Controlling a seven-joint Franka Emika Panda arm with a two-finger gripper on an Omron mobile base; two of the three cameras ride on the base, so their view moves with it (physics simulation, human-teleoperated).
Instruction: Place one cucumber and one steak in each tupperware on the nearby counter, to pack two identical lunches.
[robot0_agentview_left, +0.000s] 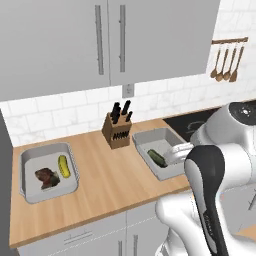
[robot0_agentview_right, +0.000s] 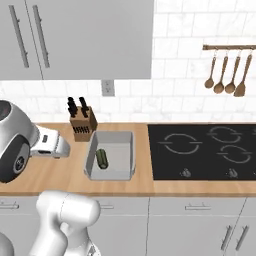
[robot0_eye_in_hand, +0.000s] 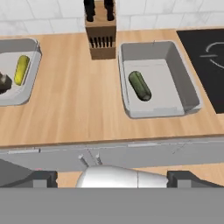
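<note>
Item, counter (robot0_agentview_left: 107, 182): light-brown wooden worktop over pale grey cabinet fronts, running left to right. Item, left tupperware (robot0_agentview_left: 30, 156): shallow grey tray at the counter's left end, holding the dark brown-red steak (robot0_agentview_left: 46, 177) and, just beside it on its right, the yellow-green cucumber (robot0_agentview_left: 63, 166), whose long axis runs toward the tiled wall and back to the counter's front edge; this lunch reads as complete. Item, knife block (robot0_agentview_left: 117, 131): wooden, upright, near the wall between the two trays. Item, right tupperware (robot0_agentview_right: 112, 172): same pattern, just left of the black stovetop (robot0_agentview_right: 205, 150), holding the dark green cucumber (robot0_eye_in_hand: 139, 85) alone; that piece lies flat near the tray's left wall, long axis front to back with a slight slant in the hand view. Item, gripper (robot0_eye_in_hand: 111, 178): both dark finger tips stand far apart at the bottom of the hand view, jaws wide and empty, poised in front of the counter edge and above it. Step in hand, by judgement: between deliveries, one steak wanting for the right tray. The second steak is not located in these views; the next move likely calls for going to fetch it, then setting it down beside the dark green cucumber.
</note>
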